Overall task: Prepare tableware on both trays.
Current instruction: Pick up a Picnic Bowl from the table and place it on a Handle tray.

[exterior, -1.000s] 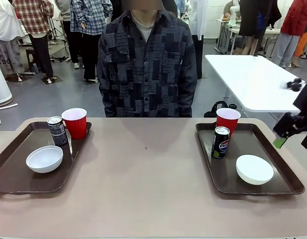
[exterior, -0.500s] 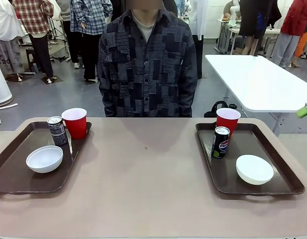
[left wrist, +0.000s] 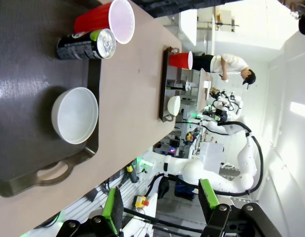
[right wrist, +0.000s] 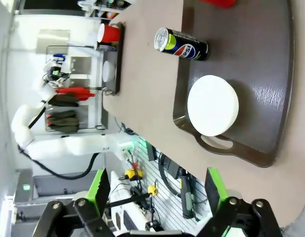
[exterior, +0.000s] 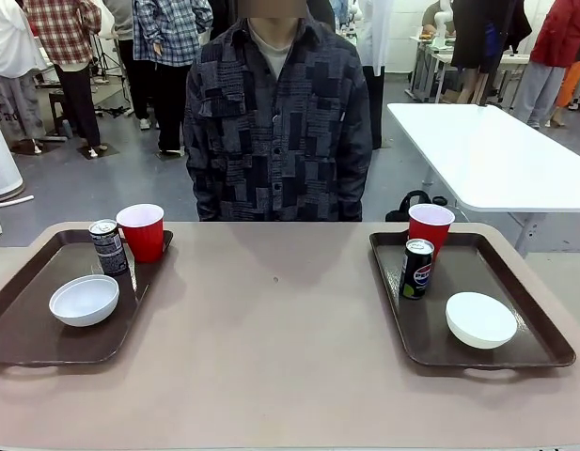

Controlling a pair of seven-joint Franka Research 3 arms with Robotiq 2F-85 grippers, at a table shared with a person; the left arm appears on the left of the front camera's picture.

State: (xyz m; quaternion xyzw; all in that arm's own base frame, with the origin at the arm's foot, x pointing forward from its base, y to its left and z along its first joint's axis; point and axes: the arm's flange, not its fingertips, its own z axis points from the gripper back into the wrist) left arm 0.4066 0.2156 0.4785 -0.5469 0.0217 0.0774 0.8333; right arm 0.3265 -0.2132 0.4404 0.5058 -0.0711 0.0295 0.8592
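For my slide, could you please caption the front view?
Two brown trays, each set with a red cup, can and white bowl, before a standing person.

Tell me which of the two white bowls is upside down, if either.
Neither: the bowl on the right tray sits open side up, as does the bowl on the left tray.

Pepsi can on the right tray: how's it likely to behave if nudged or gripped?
The Pepsi can stands upright, tall and narrow, so a high push probably tips it, and it would then roll. Its glossy wall looks slippery. The pull tab appears unopened in the right wrist view, so likely full and heavy for its size.
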